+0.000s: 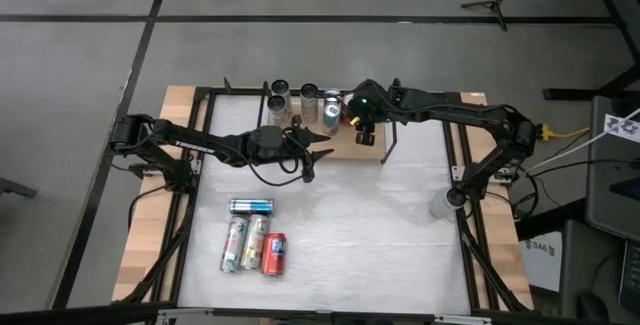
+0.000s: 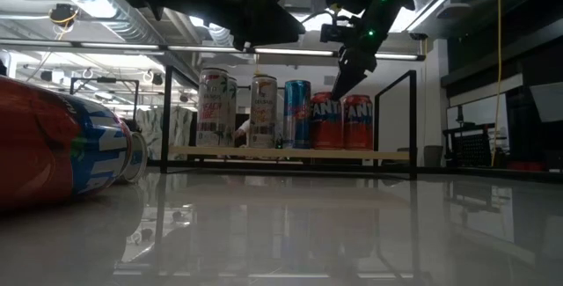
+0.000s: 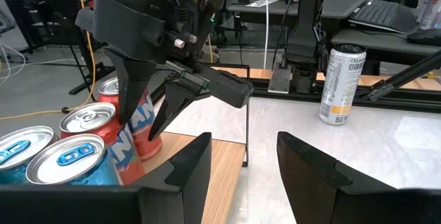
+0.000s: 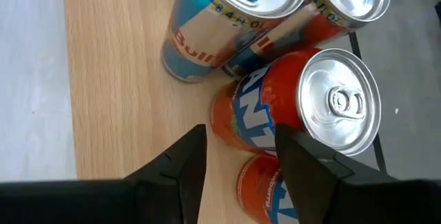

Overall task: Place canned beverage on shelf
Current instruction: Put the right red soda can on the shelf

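The right hand [image 1: 366, 135] hangs over the right end of the shelf [image 2: 290, 153] at the far side of the table [image 1: 400, 235], its fingers parted with nothing between them, tips beside the orange canned beverage [image 4: 303, 117] standing upright there, and it seems just clear of the can, though contact is hard to judge. That can stands among seven cans on the board, a second orange can [image 2: 356, 121] touching it. The left hand [image 1: 318, 145] hovers at the near edge of the shelf's middle, unclenched and empty, with four more cans [image 1: 254, 240] lying at the table's near left.
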`<state>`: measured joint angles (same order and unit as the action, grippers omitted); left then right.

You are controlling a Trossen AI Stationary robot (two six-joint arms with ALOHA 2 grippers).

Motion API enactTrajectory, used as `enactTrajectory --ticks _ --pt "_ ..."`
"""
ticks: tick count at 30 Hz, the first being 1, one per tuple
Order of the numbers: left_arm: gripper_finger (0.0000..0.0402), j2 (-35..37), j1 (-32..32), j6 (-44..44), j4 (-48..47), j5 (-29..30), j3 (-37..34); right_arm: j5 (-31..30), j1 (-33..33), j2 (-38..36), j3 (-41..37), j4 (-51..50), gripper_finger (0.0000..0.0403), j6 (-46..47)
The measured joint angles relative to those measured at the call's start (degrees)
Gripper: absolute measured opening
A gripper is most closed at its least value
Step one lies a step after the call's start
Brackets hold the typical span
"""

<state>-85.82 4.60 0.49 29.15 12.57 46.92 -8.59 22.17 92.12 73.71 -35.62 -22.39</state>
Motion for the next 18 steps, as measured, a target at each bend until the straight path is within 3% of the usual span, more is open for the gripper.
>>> enactTrajectory --ticks 6,11,18 --pt "0.0158 0.0 0.0 0.0 0.0 0.0 0.0 -0.5 0.0 0.0 0.0 0.0 0.0169 0.3" --pt "0.0158 0.0 0.0 0.0 0.0 0.0 0.0 -4.9 0.0 0.0 0.0 -0.1 0.0169 1.8" --pt "0.0158 0.0 0.0 0.0 0.0 0.0 0.0 -5.0 0.0 0.0 0.0 -0.1 0.0169 1.8"
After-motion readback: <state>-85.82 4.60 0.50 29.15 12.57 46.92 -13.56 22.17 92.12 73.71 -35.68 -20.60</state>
